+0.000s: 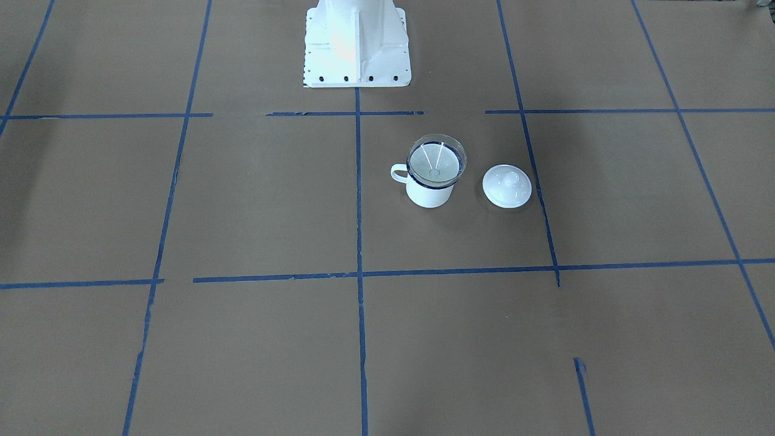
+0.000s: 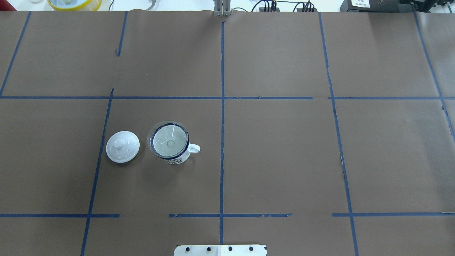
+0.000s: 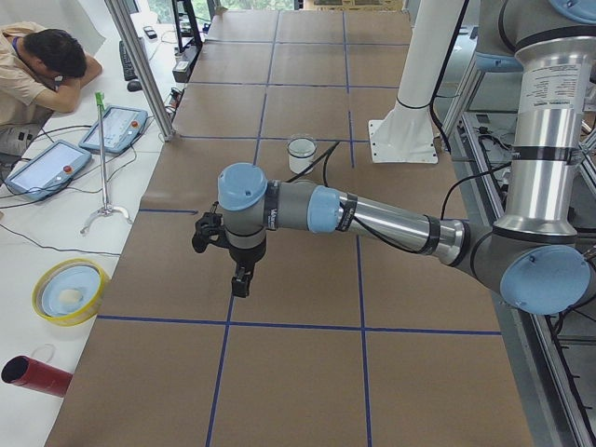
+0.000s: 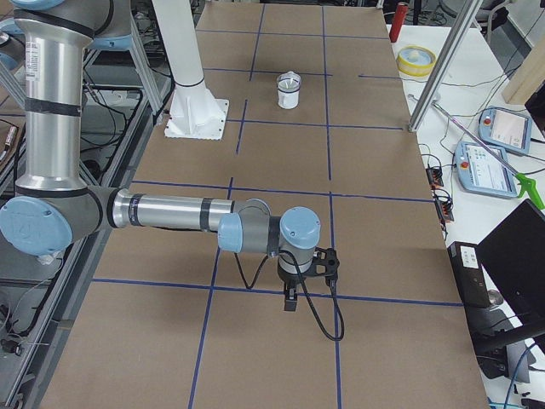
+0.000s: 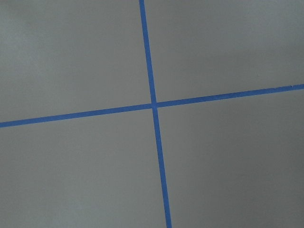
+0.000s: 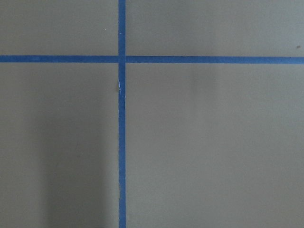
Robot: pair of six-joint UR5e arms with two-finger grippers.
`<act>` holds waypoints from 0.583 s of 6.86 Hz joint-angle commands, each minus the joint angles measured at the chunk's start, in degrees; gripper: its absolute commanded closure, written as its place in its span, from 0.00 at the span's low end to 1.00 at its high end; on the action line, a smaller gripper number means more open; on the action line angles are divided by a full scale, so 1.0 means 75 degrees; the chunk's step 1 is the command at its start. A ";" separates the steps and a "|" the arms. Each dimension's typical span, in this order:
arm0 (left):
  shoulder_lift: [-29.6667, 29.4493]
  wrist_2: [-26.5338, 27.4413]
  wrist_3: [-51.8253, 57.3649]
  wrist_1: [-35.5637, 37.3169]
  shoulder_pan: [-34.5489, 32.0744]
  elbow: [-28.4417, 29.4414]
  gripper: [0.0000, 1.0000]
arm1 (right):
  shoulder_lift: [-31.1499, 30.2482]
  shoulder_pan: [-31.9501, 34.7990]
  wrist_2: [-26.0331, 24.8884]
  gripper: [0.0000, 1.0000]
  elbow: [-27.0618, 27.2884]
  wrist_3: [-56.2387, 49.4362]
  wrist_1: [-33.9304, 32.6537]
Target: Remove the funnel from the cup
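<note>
The clear funnel (image 1: 436,162) sits upright in the white cup (image 1: 428,192) with the dark blue rim, its bowl resting on the rim. In the overhead view the funnel (image 2: 170,139) and cup (image 2: 176,159) stand left of the centre line, handle pointing right. My left gripper (image 3: 240,282) shows only in the exterior left view, hanging over bare table far from the cup (image 3: 302,154). My right gripper (image 4: 289,301) shows only in the exterior right view, also far from the cup (image 4: 289,90). I cannot tell whether either is open or shut. Both wrist views show only brown paper and blue tape.
A round white knobbed lid (image 1: 507,186) lies on the table beside the cup, on the side away from its handle (image 2: 122,146). A white post on a bolted foot plate stands behind. A yellow bowl (image 3: 67,291), a red cylinder (image 3: 35,374), teach pendants and an operator (image 3: 42,70) are beyond the table's far edge.
</note>
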 commanded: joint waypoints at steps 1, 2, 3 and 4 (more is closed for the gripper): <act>-0.1163 0.0359 -0.0026 -0.0761 0.0066 0.0253 0.00 | 0.0000 0.0000 0.0000 0.00 0.0000 0.0000 0.0000; -0.1330 0.0409 -0.0061 -0.1324 0.0078 0.0255 0.00 | 0.0000 0.0000 0.0000 0.00 0.0000 0.0000 0.0000; -0.1344 -0.0414 -0.1280 -0.1352 0.0078 0.0034 0.00 | 0.0000 0.0000 0.0000 0.00 0.0000 0.0000 0.0000; -0.1495 -0.0736 -0.2580 -0.1991 0.0368 -0.0154 0.00 | 0.0000 0.0000 0.0000 0.00 -0.0012 0.0000 0.0000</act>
